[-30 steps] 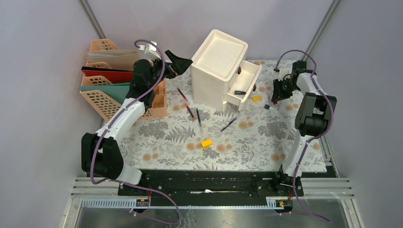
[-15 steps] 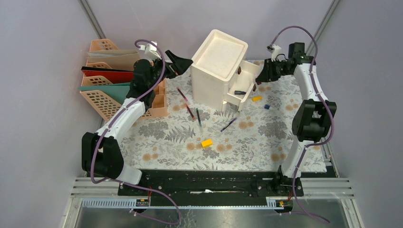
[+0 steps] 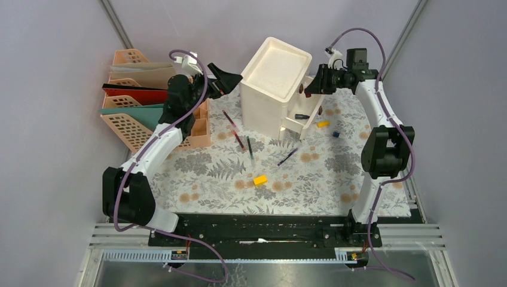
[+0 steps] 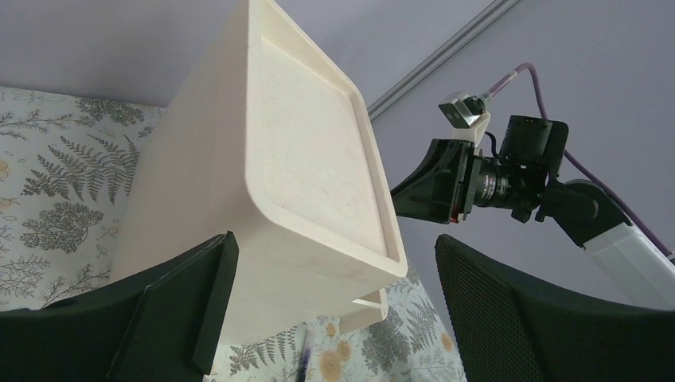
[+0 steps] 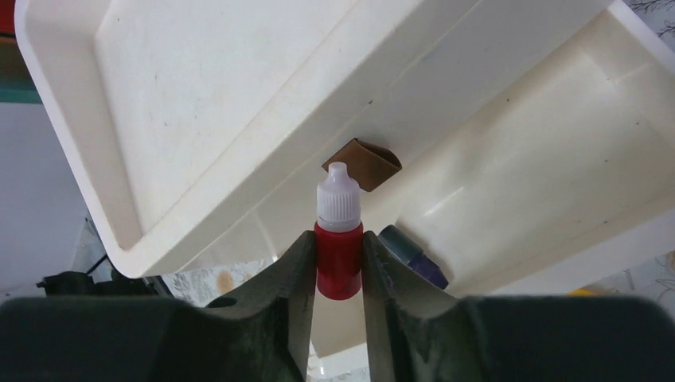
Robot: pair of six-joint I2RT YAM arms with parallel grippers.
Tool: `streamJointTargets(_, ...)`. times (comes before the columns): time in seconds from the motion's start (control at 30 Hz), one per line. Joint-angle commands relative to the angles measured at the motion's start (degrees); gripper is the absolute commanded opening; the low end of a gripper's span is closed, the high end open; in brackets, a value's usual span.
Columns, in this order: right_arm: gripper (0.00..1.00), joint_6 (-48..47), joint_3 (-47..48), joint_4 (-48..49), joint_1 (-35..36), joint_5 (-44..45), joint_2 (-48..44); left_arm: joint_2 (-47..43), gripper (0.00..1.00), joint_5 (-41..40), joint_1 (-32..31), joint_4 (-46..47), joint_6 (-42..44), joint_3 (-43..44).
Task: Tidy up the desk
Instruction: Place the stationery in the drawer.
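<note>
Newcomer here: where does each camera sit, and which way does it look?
Top external: overhead behind the bases, looking down on the desk; both arms show.
Left wrist: on the left arm, facing the drawer unit; open jaws show.
Right wrist: facing that unit's drawers; jaws hold a red bottle.
All three share the drawer unit.

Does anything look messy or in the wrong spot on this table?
Yes. Pens lie scattered at odd angles on the desk. A yellow block sits alone in the middle. A second block lies by the white drawer box, which stands crooked with a drawer pulled open.
</note>
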Motion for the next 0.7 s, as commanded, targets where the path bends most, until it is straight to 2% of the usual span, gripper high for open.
streamJointTargets(0.0,0.37,5.0,-1.1,3.6,0.5,0.7,-0.7,-2.9,0.99,0.0,0.3,2.3,-0.4,-0.3)
streamJointTargets(0.17,0.58,4.0,-2.2,3.2,0.5,-0.2,-1.2,-2.6,0.99,0.1,0.1,2.7,-1.0,0.1)
streamJointTargets(0.23,0.63,3.1,-2.3,2.7,0.5,-0.3,-1.4,-2.5,0.99,0.2,0.0,2.6,-1.1,0.3)
streamJointTargets(0.4,0.69,-1.0,-1.8,0.4,0.5,-2.3,-3.0,-2.7,0.99,0.0,-0.3,2.3,-0.8,0.5)
streamJointTargets(0.47,0.72,-5.4,-1.8,-1.3,0.5,-3.7,-4.0,-3.0,0.99,-0.1,-0.3,2.2,-0.7,0.2)
streamJointTargets(0.67,0.73,-11.2,-5.4,-4.3,-0.1,-4.6,-8.2,-3.4,0.99,-0.4,-0.3,2.4,-0.9,-0.7)
